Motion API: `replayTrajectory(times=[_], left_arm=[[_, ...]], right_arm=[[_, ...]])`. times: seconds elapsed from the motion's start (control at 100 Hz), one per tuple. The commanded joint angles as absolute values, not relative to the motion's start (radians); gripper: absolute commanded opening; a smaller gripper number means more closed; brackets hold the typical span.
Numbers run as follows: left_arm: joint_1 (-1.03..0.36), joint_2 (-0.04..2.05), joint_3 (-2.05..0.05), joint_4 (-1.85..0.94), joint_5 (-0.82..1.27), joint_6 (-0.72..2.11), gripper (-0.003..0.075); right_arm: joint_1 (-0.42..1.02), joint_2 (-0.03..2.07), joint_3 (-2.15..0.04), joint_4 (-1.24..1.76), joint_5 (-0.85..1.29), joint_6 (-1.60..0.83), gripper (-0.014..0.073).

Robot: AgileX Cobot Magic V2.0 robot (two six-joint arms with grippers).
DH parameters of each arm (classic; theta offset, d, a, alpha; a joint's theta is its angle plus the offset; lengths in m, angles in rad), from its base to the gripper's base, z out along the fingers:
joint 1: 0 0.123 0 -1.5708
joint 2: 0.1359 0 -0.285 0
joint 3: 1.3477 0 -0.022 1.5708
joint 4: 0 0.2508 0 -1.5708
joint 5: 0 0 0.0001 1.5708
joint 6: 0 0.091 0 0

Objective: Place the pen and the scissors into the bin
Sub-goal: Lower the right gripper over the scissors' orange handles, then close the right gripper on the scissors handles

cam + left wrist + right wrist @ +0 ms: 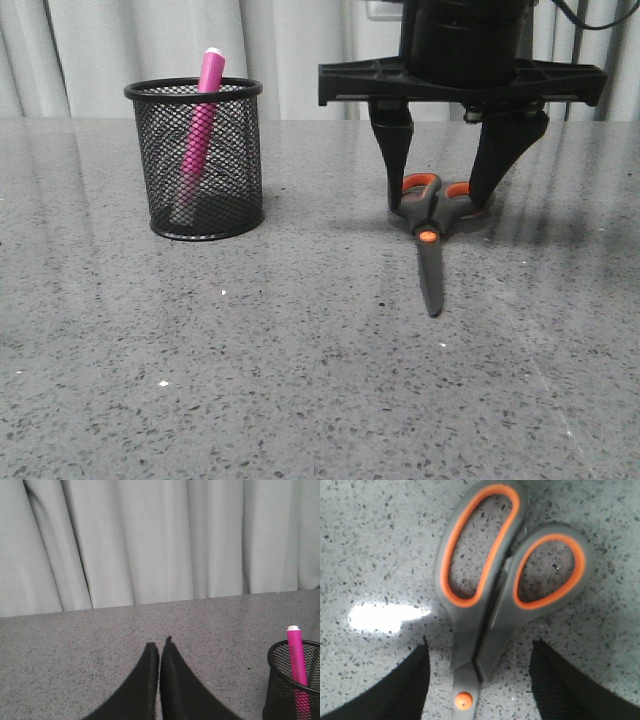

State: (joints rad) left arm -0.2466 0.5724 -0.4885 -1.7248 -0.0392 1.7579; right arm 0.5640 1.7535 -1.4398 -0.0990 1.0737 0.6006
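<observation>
The magenta pen [200, 130] stands tilted inside the black mesh bin [240, 150] at the left of the table; both also show in the left wrist view, pen [296, 652] and bin [280, 680]. The scissors [431, 245] lie flat on the table, handles away from me, blades toward the front. My right gripper [448, 200] is open, lowered to the table, with one finger on each side of the scissors handles [485, 595], not touching them. My left gripper [160, 647] is shut and empty, to the left of the bin.
The grey speckled table [300, 380] stretches in front of the bin and scissors. A pale curtain [300, 40] hangs behind the table's far edge.
</observation>
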Motion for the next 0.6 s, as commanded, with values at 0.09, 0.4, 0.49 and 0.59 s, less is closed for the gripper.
replayTrajectory(times=[0.09,0.4,0.49,0.59], left_arm=[[-0.248,0.572,-0.516,-1.728,-0.021,1.751,-0.0022],[-0.248,0.572,-0.516,-1.728,-0.021,1.751,-0.0022],[-0.248,0.572,-0.516,-1.728,-0.021,1.751,-0.0022],[-0.248,0.572,-0.516,-1.728,-0.021,1.751,-0.0022]], right_arm=[[0.567,1.73,-1.471,-0.118,1.038,0.611,0.0392],[0.567,1.733,-1.471,-0.129,1.034,0.632,0.0392],[0.567,1.736,-1.471,-0.129,1.034,0.634,0.0393],[0.567,1.737,-1.471,-0.132,1.037,0.641,0.0393]])
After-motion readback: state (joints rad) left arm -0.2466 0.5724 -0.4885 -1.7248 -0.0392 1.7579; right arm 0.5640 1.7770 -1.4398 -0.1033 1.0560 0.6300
